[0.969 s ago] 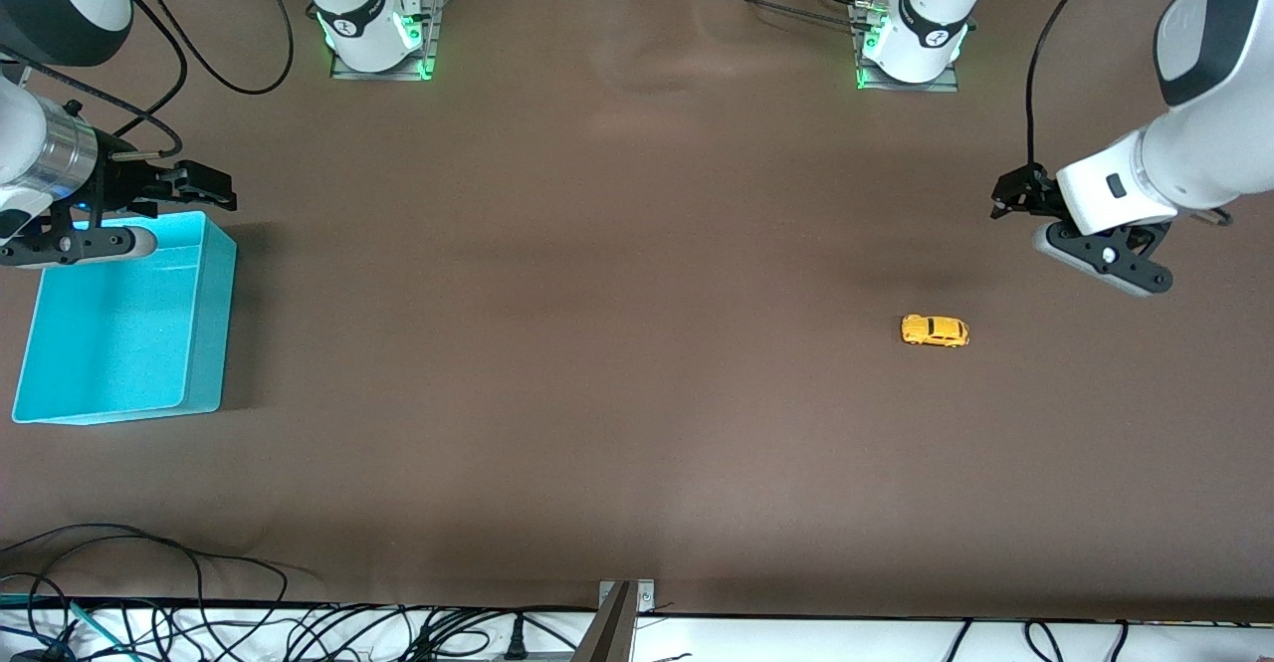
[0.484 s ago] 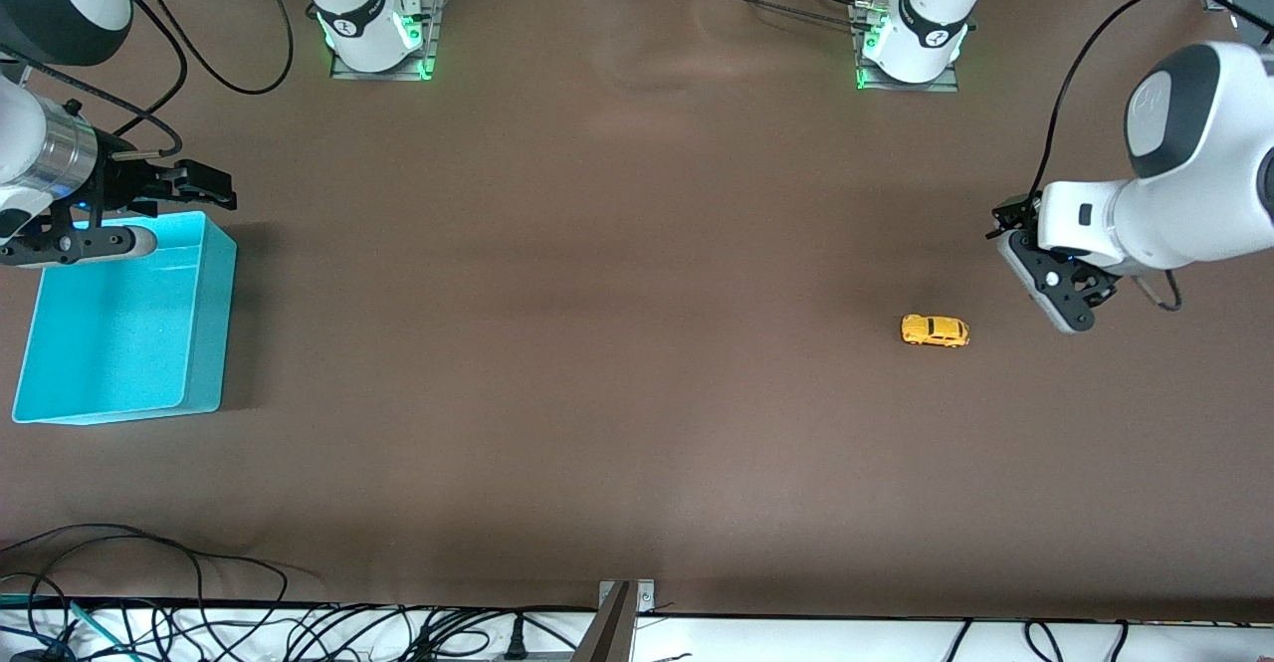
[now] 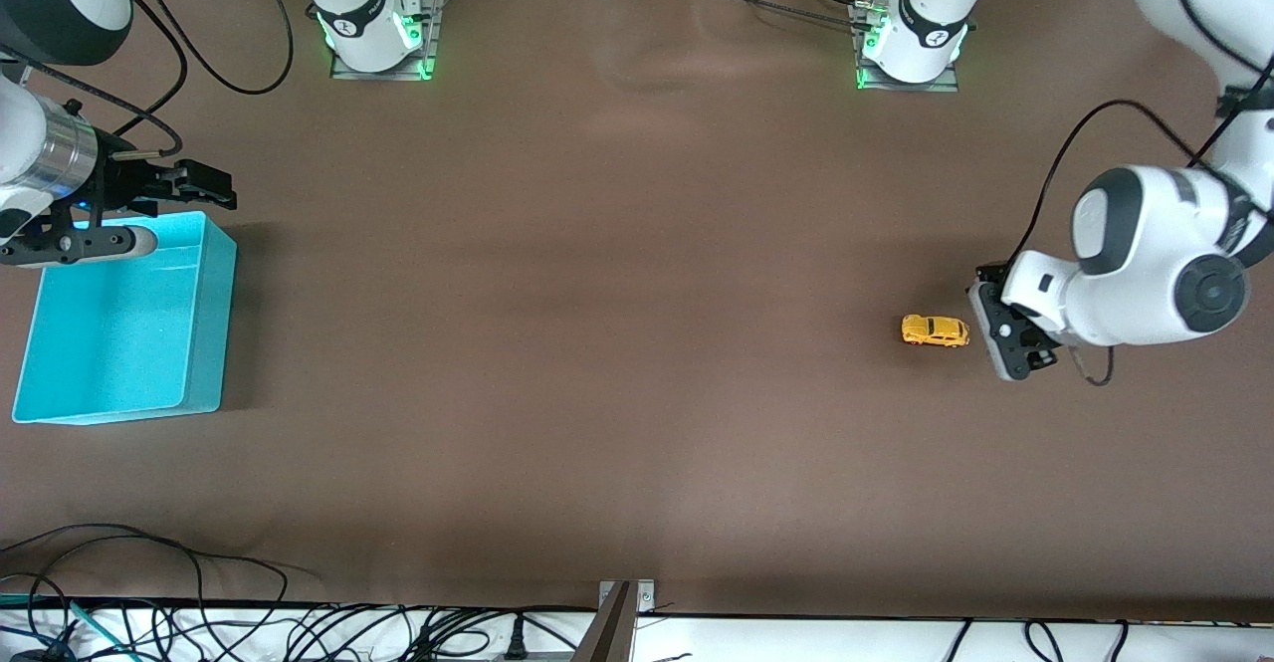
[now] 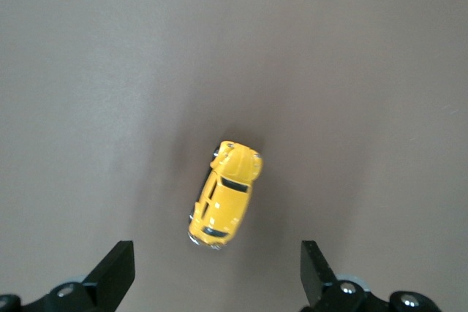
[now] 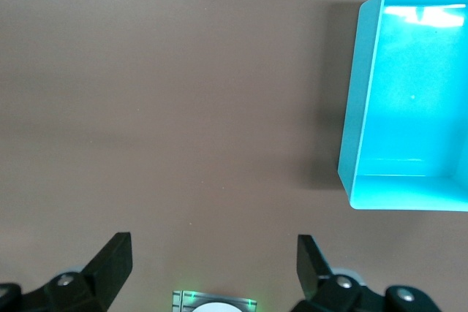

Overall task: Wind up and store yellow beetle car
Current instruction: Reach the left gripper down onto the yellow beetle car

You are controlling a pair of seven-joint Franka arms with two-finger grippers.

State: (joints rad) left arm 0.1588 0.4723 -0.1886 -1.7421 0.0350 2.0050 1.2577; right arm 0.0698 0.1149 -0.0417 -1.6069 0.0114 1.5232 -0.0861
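- yellow beetle car [image 3: 935, 331] sat wheels-down on tabletop [image 3: 637, 343], long axis along the table's length
- left hand [image 3: 1007, 335] open just beside it
- right hand [image 3: 204, 186] open, waiting by turquoise bin [image 3: 204, 343]

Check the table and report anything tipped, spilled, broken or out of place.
Nothing stands out. The yellow beetle car sits upright on its wheels on the bare table, with the open left gripper beside it. The turquoise bin stands upright and empty under the waiting right gripper.
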